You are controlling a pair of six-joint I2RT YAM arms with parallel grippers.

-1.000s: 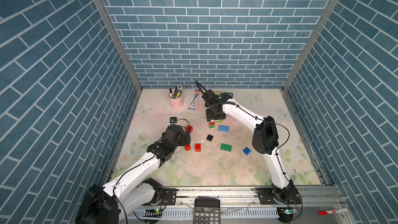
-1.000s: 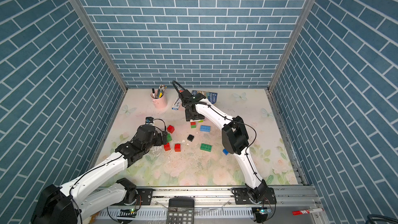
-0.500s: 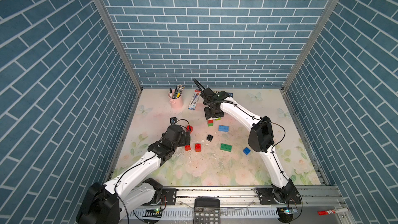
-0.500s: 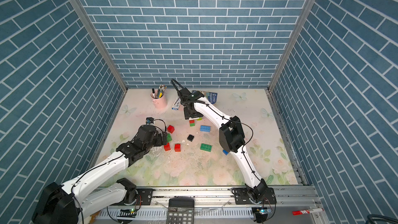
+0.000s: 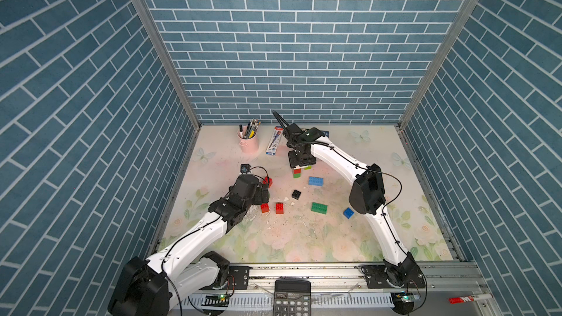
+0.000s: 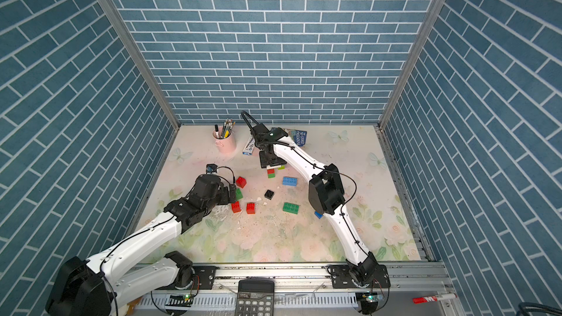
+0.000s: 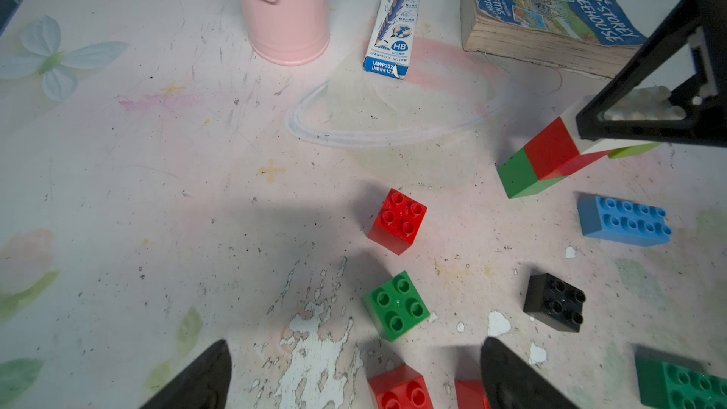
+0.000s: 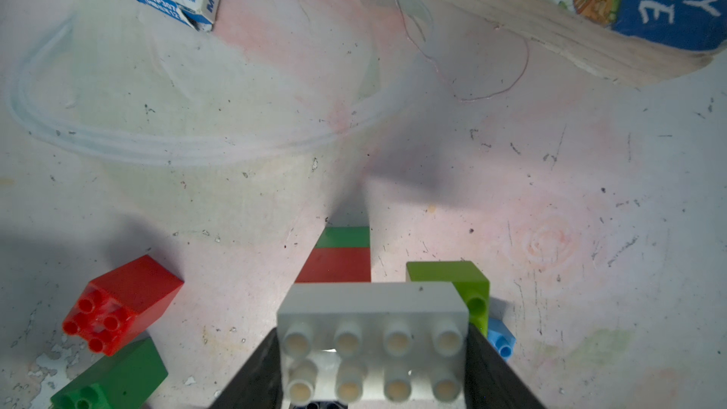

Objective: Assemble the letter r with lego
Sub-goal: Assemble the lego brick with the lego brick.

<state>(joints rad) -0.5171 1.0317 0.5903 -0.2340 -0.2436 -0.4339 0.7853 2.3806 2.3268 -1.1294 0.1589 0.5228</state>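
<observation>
Table (image 5: 304,238): worn mat with flaking paint. Loose bricks lie between the two arms.

Stack (image 7: 550,151), directly beneath the right gripper (image 8: 373,387): a green square at the base, a red square on that, and the white long brick (image 8: 371,300) across the top, overhanging to one side. The gripper is clamped on the white brick, one jaw on each short end, studs facing up toward the wrist. A lime brick (image 8: 452,277) sits under the overhang; I cannot tell whether it is joined or only touching. I also cannot tell whether the white is pressed fully home on the red.

Handling, my judgement: hard hollow plastic, light and rigid, with glossy walls. It would slip in a loose pinch but won't crush. The end-on hold suits a straight downward press. The column is narrow and looks tippy, so any sideways drag from the jaws could topple it.

Spare longs: the blue long brick (image 5: 315,181) lies just past the stack from the right gripper. The dark green long brick (image 5: 319,207) lies farther off.

Left gripper (image 7: 354,352): jaws wide apart, empty, low over the table. The green square (image 7: 395,306) is just ahead of the gap between them, and the red square (image 7: 397,222) is farther ahead. The black square (image 7: 554,306) lies out beyond one jaw. Best to take squares across two flat opposite walls, never the corners.
</observation>
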